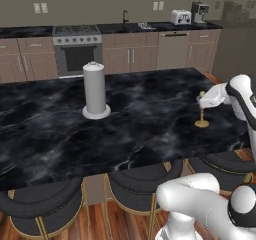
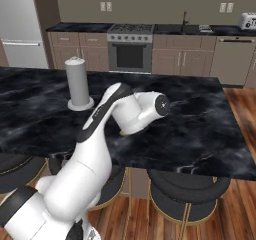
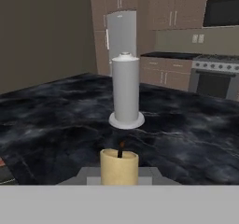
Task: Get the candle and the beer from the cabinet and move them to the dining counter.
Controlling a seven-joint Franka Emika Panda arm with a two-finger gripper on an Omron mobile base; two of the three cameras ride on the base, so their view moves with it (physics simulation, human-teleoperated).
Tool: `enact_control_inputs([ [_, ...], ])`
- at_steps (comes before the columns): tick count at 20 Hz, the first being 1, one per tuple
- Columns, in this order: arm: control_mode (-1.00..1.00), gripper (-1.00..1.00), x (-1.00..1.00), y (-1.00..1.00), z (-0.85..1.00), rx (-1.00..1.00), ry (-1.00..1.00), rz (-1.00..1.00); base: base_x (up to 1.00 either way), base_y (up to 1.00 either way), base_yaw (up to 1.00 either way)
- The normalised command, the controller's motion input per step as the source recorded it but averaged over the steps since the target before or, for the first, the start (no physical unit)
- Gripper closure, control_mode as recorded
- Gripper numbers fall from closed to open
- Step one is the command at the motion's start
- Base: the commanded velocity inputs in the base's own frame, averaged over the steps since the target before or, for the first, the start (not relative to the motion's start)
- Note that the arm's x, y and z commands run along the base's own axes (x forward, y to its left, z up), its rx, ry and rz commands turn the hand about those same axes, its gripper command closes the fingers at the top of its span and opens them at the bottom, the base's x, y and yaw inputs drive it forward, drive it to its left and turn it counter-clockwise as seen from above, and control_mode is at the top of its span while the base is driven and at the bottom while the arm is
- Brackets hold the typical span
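- The candle [image 1: 202, 115] is held upright with its base above the counter [image 1: 150, 124], near the right edge and well in from the near edge above the stools [image 1: 145, 184]; its top fills the lower middle of the hand view [image 3: 119, 167].
- The gripper [image 1: 202, 100] sits at the candle's top. It looks narrowly closed on it, though the fingers themselves are hidden, so I judge it a grip not yet let go.
- Judged from this, the candle's leg of the task is not yet done: the setting down and the release are left.
- No beer stands on the counter, so fetching it from the cabinet seems wholly left.
- The arm reaches forward and low over the near edge, forearm about level, hand at the candle.
- Farther in, toward the middle, a paper-towel roll [image 1: 96, 90] stands well apart.
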Motion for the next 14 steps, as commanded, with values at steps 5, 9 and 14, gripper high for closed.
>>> enact_control_inputs([
  [5,-1.00,1.00,0.40,-0.06,-0.14,0.01,0.00,0.04,0.00,0.00,0.00],
  [9,-1.00,1.00,0.38,0.00,-0.02,0.02,0.00,0.00,0.00,0.00,0.00],
  [14,-1.00,1.00,0.37,-0.02,0.00,0.03,0.00,0.00,0.00,0.00,0.00],
])
